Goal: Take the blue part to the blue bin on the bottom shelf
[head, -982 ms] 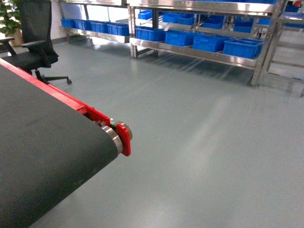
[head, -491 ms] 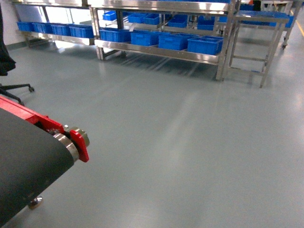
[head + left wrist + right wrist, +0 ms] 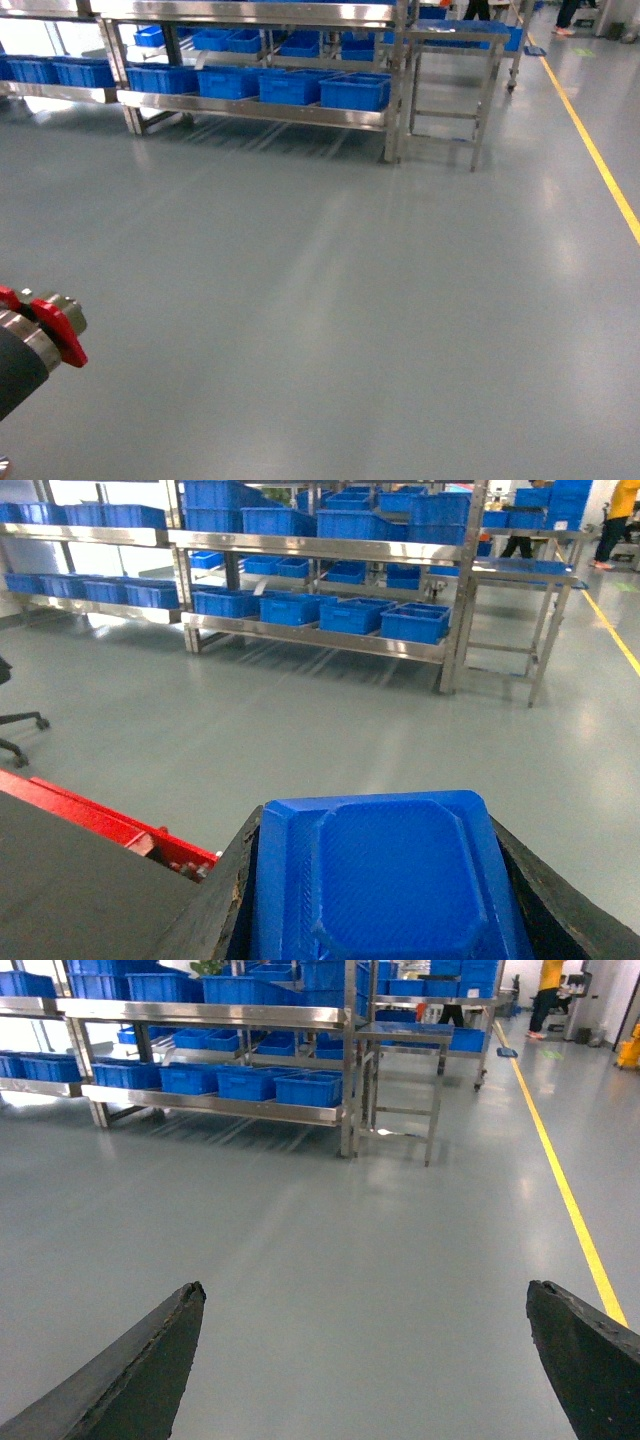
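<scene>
My left gripper (image 3: 385, 900) clamps the blue part (image 3: 385, 880) between its black fingers (image 3: 225, 900). My right gripper (image 3: 365, 1360) is spread wide, holding nothing. The bottom shelf (image 3: 260, 108) with its blue bins (image 3: 355, 92) stands at eleven o'clock across the floor (image 3: 350, 300). I read no writing anywhere.

No text, label, brand or number can be read in any view: the bins (image 3: 355, 90) on the bottom shelf (image 3: 250, 108), the blue part (image 3: 385, 885) and the conveyor's red end (image 3: 55, 325) show no legible markings.
</scene>
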